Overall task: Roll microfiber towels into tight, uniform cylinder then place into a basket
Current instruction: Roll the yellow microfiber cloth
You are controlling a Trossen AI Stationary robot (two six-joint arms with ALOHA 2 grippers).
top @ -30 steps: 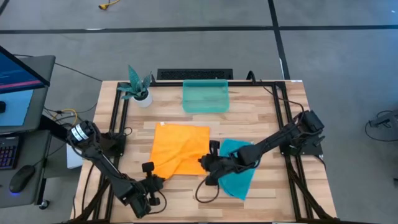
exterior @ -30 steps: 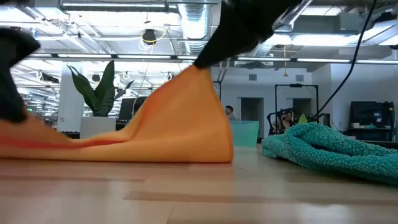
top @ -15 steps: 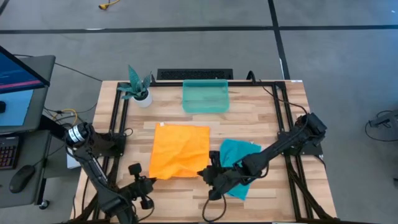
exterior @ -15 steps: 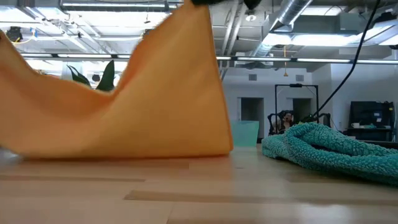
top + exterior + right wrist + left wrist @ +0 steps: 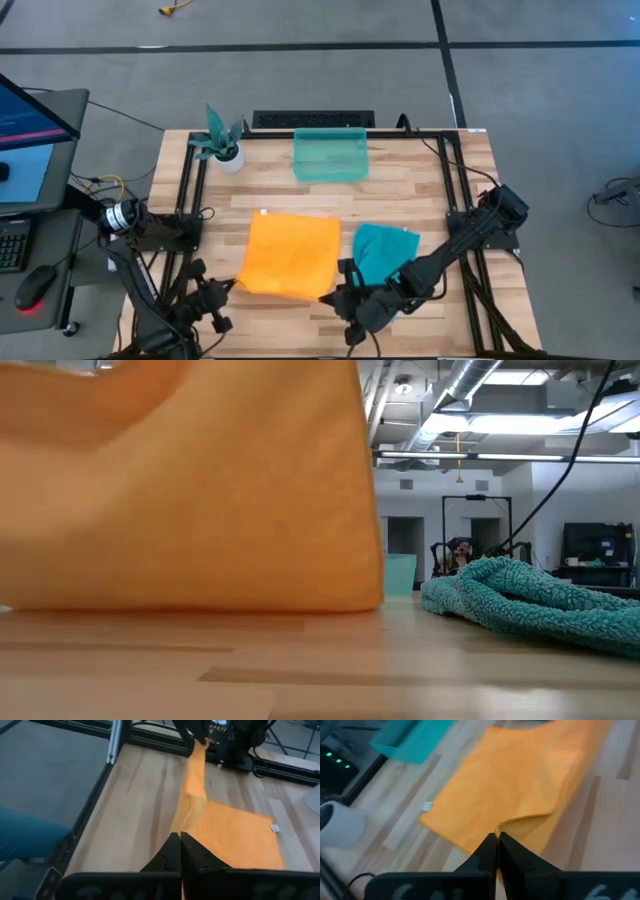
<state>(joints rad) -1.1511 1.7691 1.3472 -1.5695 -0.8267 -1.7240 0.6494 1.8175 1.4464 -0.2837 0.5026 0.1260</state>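
**Both arms pinch the orange towel's near edge**

Now the orange towel (image 5: 289, 256) lies mostly spread on the desk (image 5: 400, 200), with its near edge lifted off the wood. The left gripper (image 5: 222, 291) has its fingers (image 5: 487, 851) closed on the towel's near left corner, and the right gripper (image 5: 340, 287) has its fingers (image 5: 176, 851) closed on the near right corner. From desk level the raised cloth hangs like a curtain, its bottom fold resting on the wood.

Just beside the orange towel, on its right, sits the teal towel (image 5: 383, 250), rumpled in a low heap and partly covered by the right arm. Beyond the orange towel, near the desk's far edge, stands the basket (image 5: 331, 155), well apart from both cloths. A small potted plant (image 5: 221, 140) stands to the left of the basket.
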